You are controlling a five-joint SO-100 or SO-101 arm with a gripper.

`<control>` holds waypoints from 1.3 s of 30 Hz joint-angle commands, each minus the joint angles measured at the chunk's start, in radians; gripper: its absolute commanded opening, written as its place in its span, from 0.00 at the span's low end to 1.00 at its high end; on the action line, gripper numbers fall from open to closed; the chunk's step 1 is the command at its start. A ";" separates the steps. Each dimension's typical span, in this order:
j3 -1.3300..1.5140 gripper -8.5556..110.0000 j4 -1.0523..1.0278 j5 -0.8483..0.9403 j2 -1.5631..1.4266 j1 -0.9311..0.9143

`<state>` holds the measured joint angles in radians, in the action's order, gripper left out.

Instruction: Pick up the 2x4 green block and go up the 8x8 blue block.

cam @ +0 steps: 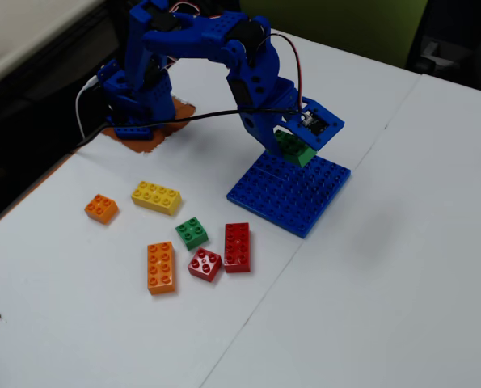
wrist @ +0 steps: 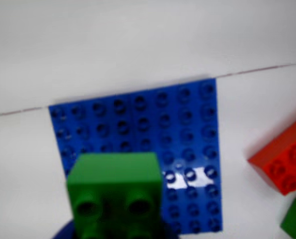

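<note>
White desk (cam: 402,267), made of two panels with a thin seam running across it, carries everything, with a dark floor beyond its far edge. In the fixed view the blue arm (cam: 224,48) reaches from its base to the blue plate (cam: 284,198), and the hand (cam: 293,147) is closed on the green block (cam: 293,148), holding it just above the plate's far corner; whether the block touches the studs I cannot tell. The wrist view shows the green block (wrist: 115,191) close up at the bottom, studs facing the camera, with the blue plate (wrist: 138,144) spread out behind it.

I judge the block to be light, rigid, hollow plastic with smooth, slightly slippery sides. It should not deform, so a firm pinch across its narrow width on the flat side walls is the sensible hold, and that seems to be how it is held now. Tilt in the grip would keep studs from seating.

The plate is bare, so any spot on it is free. It is thin and could slide on the desk if pushed sideways. Its right side in the fixed view is open desk. The loose bricks, among them a red brick (cam: 237,246) and a small green brick (cam: 191,233), lie to the lower left.
</note>
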<state>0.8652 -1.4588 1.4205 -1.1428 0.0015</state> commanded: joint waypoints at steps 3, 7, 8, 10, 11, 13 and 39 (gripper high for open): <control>0.032 0.07 0.025 0.103 -0.018 -0.038; 0.032 0.07 0.038 0.110 -0.021 -0.044; 0.032 0.07 0.043 0.112 -0.021 -0.046; 0.032 0.07 0.052 0.118 -0.021 -0.048; 0.032 0.07 0.057 0.118 -0.023 -0.048; 0.032 0.07 0.061 0.118 -0.032 -0.046; 0.112 0.07 0.069 0.117 -0.167 -0.029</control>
<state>0.9817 -1.4051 1.5340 -1.2456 -0.0337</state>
